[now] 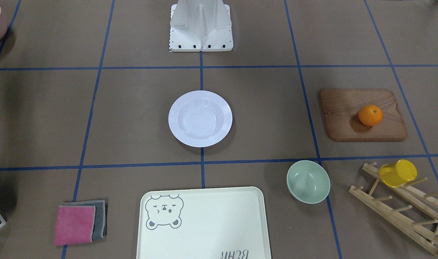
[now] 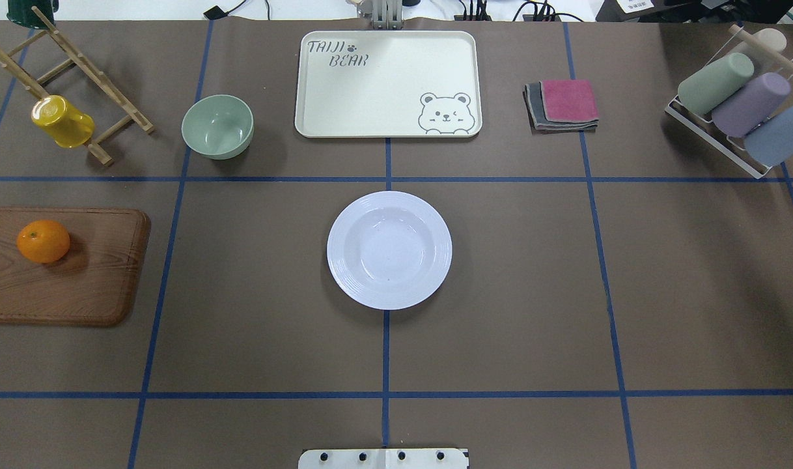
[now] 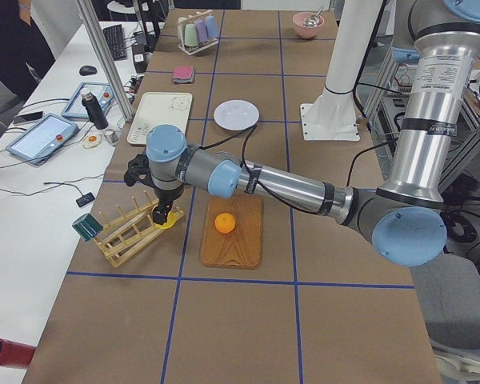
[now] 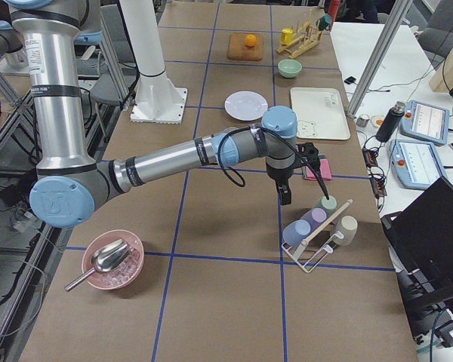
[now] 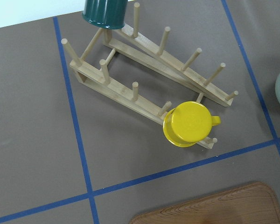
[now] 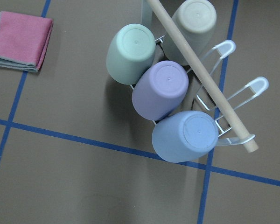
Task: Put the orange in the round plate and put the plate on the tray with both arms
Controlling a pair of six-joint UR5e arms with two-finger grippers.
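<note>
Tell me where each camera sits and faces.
Front-facing: across the table, looking down at robot's base; no arms.
Overhead: behind robot, looking forward; base edge only.
Exterior left: left end; left arm near, left gripper over wooden rack.
Exterior right: right end; right arm near, right gripper by cup rack.
Left wrist: down on yellow cup; no fingers.
Right wrist: down on cup rack; no fingers.
Front-facing, overhead share the orange.

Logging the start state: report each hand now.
Left hand: empty, above the wooden rack; open or closed cannot be told, seen only from the side.
Right hand: empty, above the cup rack; open or closed cannot be told, same reason.

White round plate (image 2: 389, 250), cream tray (image 2: 388, 84)
</note>
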